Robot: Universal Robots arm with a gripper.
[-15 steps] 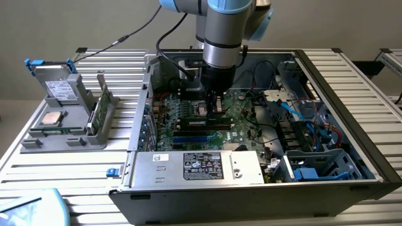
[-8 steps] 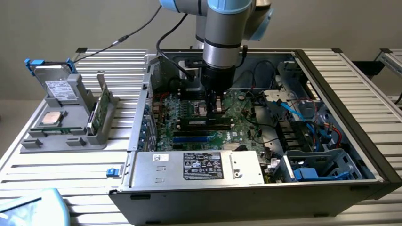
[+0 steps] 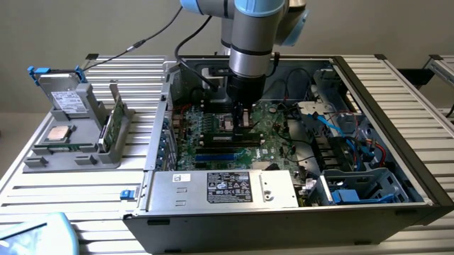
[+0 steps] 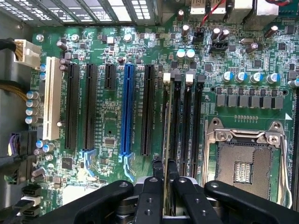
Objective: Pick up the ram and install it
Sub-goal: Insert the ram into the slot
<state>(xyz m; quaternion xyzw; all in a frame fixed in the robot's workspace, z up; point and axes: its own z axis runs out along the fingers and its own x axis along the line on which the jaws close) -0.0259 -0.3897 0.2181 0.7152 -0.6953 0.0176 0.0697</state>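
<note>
My gripper (image 3: 242, 123) reaches down into the open computer case (image 3: 397, 95), just above the motherboard (image 3: 212, 125). In the wrist view the black fingers (image 4: 157, 170) are shut on the ram (image 4: 165, 126). It is seen edge-on as a thin dark-green strip. The strip runs along the outermost of the black memory slots (image 4: 184, 121), on the side of the expansion slots. I cannot tell whether it is seated in the slot or just above it. White latches (image 4: 167, 77) mark the slots' far ends. An empty processor socket (image 4: 243, 163) lies beside the slots.
A grey power supply (image 3: 227, 188) fills the case's near side, and blue cables (image 3: 341, 127) and drive bays crowd the exterior view's right. Outside the case, on that view's left, a grey holder (image 3: 42, 159) carries a hard drive (image 3: 67, 98), a silver processor chip (image 3: 58, 134) and a wide green card (image 3: 114, 119).
</note>
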